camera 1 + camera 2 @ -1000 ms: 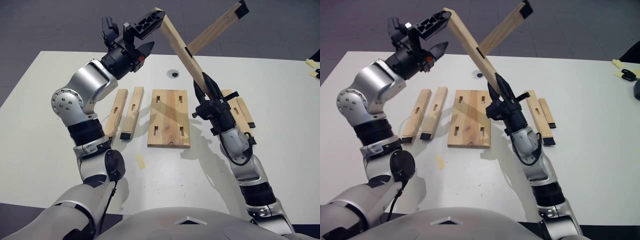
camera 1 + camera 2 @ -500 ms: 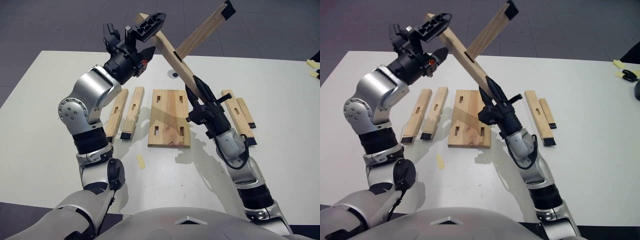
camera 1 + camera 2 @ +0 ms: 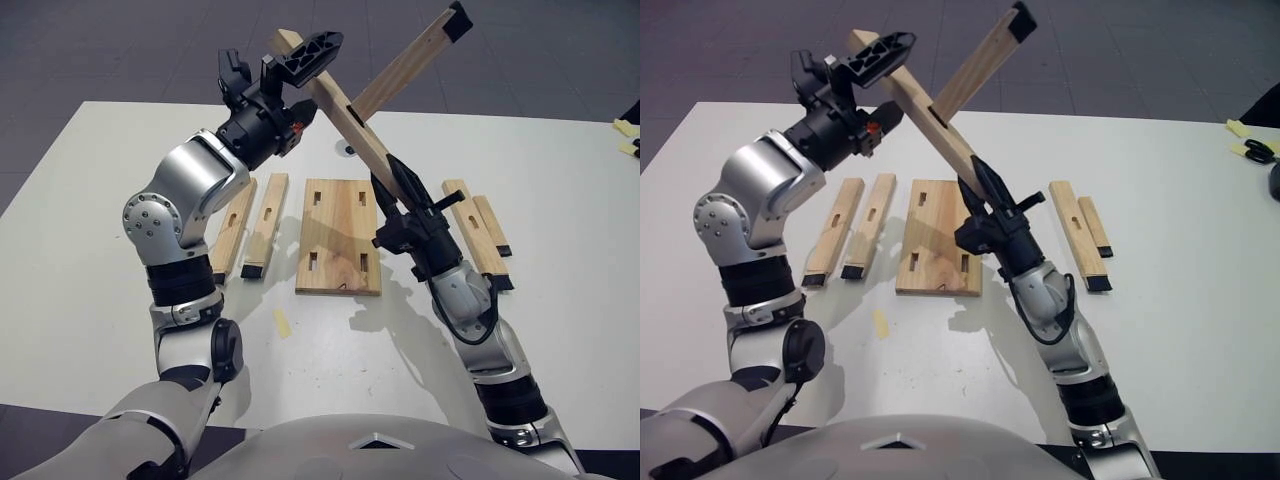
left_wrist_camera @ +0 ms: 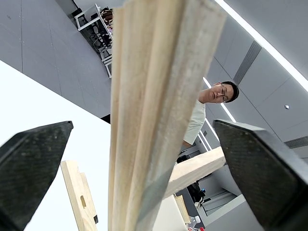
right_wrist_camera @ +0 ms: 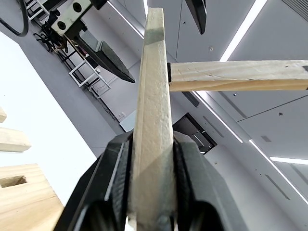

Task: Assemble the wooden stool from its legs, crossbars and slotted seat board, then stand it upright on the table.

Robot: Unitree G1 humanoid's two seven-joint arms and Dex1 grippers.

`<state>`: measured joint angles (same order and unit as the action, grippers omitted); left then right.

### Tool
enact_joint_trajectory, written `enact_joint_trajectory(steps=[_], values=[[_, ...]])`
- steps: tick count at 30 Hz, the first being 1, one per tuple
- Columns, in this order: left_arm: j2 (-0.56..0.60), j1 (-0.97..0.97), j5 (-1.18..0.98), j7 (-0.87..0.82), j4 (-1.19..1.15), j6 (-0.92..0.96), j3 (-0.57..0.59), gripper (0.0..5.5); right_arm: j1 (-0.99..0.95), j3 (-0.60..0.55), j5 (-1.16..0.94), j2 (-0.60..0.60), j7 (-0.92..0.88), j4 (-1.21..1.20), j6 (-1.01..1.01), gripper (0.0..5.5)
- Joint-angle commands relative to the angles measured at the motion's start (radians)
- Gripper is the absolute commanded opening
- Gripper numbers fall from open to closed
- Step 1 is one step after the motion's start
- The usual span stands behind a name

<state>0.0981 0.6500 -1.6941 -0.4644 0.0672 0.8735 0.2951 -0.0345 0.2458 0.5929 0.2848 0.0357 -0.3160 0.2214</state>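
White worktop (image 3: pixel 90 250) carries the slotted seat board (image 3: pixel 330 240) lying flat at centre, with loose wooden pieces (image 3: pixel 265 215) on either side. Above the board, the right fingers (image 3: pixel 405 180) clench the lower end of a leg (image 3: pixel 345 110) held slanting in the air. A crossbar (image 3: pixel 415 55) juts from its slot. At its far upper end, the left fingers (image 3: pixel 305 50) stand spread, not touching it.

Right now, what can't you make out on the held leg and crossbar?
- Crossbar depth in the leg slot: too small in the eye views; the leg, edge-on, hides it in the right wrist view.
- Leg's lower end: buried in the right end effector, eye and right wrist views.
- Seat board right edge: partly covered by that end effector, eye views.
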Motion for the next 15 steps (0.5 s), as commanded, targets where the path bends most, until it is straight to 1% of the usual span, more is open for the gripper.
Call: enact_joint_trajectory(steps=[1, 2, 4, 5, 6, 9, 15], values=[[0.015, -0.009, -0.017, -0.068, 0.055, -0.049, -0.005, 4.82, -0.022, 0.014, 0.049, 0.052, 0.017, 0.004, 0.051, 1.03], [0.014, -0.007, -0.023, -0.082, 0.062, -0.061, -0.004, 4.75, -0.024, 0.016, 0.06, 0.06, 0.019, 0.008, 0.059, 1.03], [0.018, -0.003, -0.034, -0.109, 0.076, -0.079, -0.008, 4.35, -0.033, 0.02, 0.084, 0.074, 0.02, 0.014, 0.073, 1.03], [0.021, 0.001, -0.039, -0.122, 0.079, -0.086, -0.013, 4.26, -0.038, 0.022, 0.098, 0.081, 0.018, 0.016, 0.081, 1.03], [0.023, 0.006, -0.047, -0.132, 0.084, -0.093, -0.017, 4.03, -0.04, 0.025, 0.111, 0.087, 0.017, 0.015, 0.086, 1.03], [0.028, 0.012, -0.057, -0.16, 0.084, -0.113, -0.024, 3.59, -0.039, 0.034, 0.154, 0.099, 0.009, 0.011, 0.096, 1.03], [0.042, 0.02, -0.042, -0.144, 0.037, -0.116, -0.046, 2.73, -0.009, 0.023, 0.195, 0.101, -0.002, -0.014, 0.079, 1.03]])
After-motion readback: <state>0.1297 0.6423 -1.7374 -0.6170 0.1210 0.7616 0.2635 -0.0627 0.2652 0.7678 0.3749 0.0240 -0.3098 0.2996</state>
